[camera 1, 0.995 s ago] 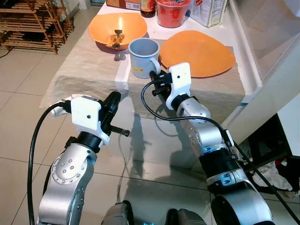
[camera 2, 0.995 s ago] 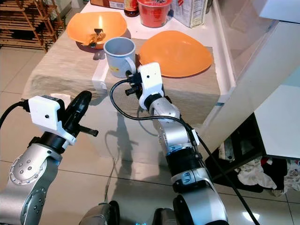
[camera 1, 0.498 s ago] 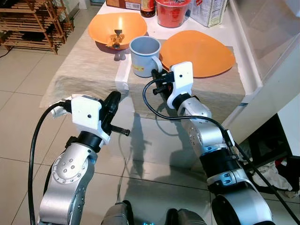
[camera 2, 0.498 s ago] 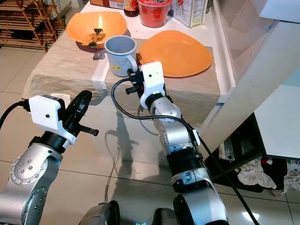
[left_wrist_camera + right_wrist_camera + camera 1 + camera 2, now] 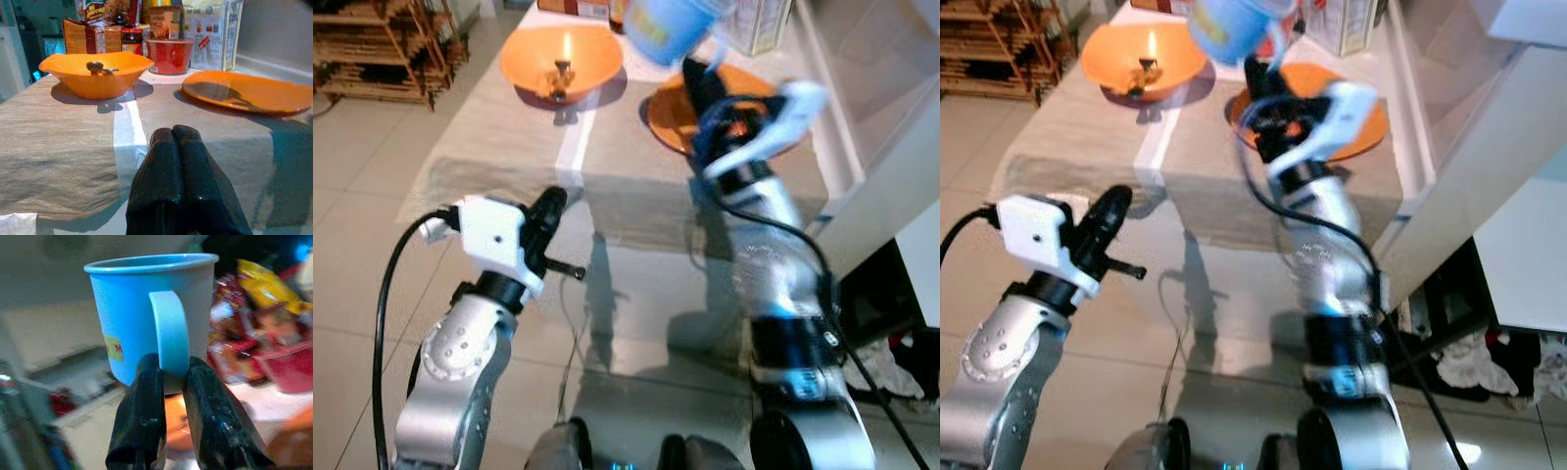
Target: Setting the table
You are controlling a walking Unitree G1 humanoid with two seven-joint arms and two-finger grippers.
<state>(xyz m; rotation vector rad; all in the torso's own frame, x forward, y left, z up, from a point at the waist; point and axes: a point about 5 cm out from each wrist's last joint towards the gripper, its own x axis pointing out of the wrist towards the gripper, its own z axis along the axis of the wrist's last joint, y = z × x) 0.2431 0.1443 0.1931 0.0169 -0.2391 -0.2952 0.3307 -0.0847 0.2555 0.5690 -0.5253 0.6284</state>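
1. Blue mug: lifted clear of the tabletop, above the orange plate; tilted and blurred in the head views.
2. Right end effector: fingers clamped on the mug's handle (one each side).
3. Left end effector: fingers pressed together, holding nothing, just short of the tabletop's near edge.
4. Orange bowl: on the cloth, far left, a small dark object inside.
5. Red container, jar and food packets: along the back.
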